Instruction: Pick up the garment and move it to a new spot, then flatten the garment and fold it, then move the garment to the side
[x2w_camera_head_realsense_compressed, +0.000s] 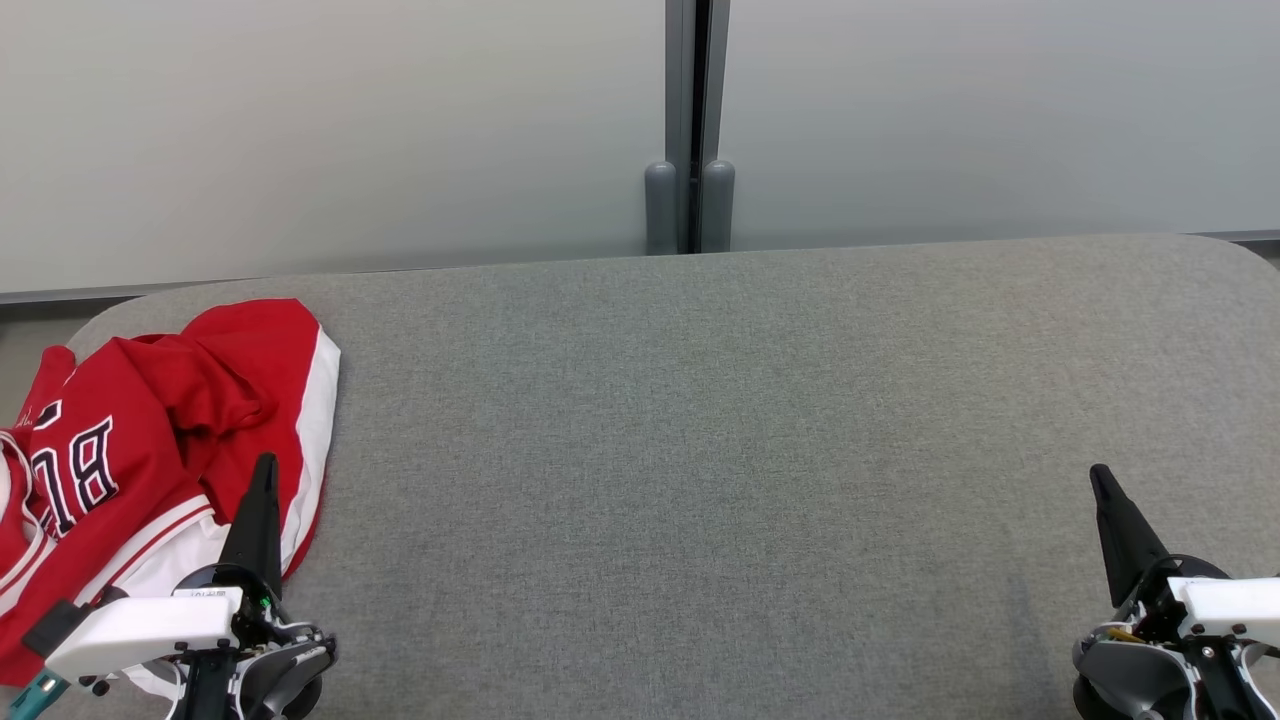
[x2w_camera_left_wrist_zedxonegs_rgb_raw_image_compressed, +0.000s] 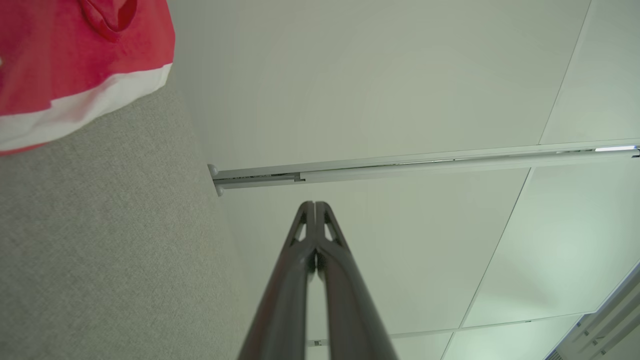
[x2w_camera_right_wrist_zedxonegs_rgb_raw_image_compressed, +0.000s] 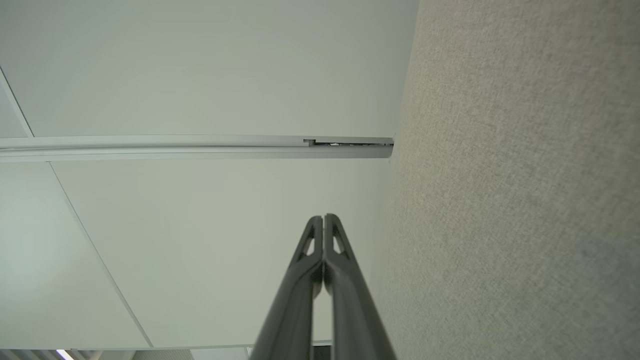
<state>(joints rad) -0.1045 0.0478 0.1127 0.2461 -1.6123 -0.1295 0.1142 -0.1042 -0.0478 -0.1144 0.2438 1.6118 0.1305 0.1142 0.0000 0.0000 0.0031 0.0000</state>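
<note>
Clearly unfolded: a red jersey (x2w_camera_head_realsense_compressed: 150, 420) lies bunched at nine o'clock on the grey tabletop (x2w_camera_head_realsense_compressed: 700, 450).
White trim and dark lettering show on its crumpled cloth. The left gripper (x2w_camera_head_realsense_compressed: 266, 468) sits at seven o'clock, fingers pressed together and empty, its tip overlapping the jersey's white-edged side in the head view. The right gripper (x2w_camera_head_realsense_compressed: 1100, 476) sits at five o'clock, well apart from the jersey, likewise closed on nothing.

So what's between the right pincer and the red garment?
Just bare grey table surface, plus the left pincer at the garment's edge, in the head view.
</note>
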